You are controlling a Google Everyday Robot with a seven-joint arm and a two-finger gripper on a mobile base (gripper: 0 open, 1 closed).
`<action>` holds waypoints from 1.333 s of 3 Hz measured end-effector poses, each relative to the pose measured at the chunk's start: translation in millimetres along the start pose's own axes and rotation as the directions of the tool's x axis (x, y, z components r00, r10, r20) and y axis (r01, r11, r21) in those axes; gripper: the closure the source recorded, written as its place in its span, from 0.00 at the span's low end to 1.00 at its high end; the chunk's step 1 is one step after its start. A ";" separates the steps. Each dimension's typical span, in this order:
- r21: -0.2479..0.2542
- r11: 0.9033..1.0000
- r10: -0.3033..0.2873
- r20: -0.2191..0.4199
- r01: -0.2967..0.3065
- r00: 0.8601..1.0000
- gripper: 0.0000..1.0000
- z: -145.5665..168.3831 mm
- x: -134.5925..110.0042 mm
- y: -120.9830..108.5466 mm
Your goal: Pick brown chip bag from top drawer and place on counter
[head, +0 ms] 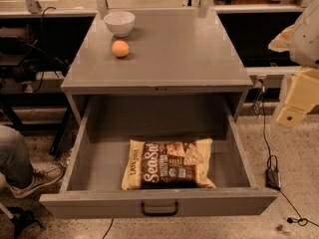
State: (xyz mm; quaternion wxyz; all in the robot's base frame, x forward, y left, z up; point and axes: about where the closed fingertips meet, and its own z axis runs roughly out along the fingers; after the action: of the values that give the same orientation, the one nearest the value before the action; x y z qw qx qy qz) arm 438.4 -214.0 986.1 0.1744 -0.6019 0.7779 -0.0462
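The top drawer (89,163) is pulled wide open, its front panel and black handle (159,209) nearest the camera. The brown chip bag (168,164) lies flat on the drawer floor near the front, "SeaSalt" lettering facing up, pale yellow edges showing. The counter (174,54) is the grey cabinet top above the drawer. My gripper (295,103) hangs at the far right of the view, outside the cabinet, beside the counter's right front corner and well above and to the right of the bag. It holds nothing that I can see.
A white bowl (119,23) and an orange (120,49) sit on the counter's back left. A person's leg and shoe (20,168) are at the left. Cables and a power brick (272,177) lie on the floor at the right.
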 end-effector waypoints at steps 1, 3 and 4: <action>0.000 1.000 0.000 0.000 0.000 1.000 0.00 0.0 0.0 0.0; -0.140 0.985 0.110 0.083 -0.097 0.990 0.00 65.0 3.0 11.1; -0.213 0.968 0.157 0.114 -0.130 0.981 0.00 122.0 -5.6 19.5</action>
State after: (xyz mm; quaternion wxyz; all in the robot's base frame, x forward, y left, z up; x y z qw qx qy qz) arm 461.5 -186.5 867.8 0.1647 -0.5605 0.8070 0.0862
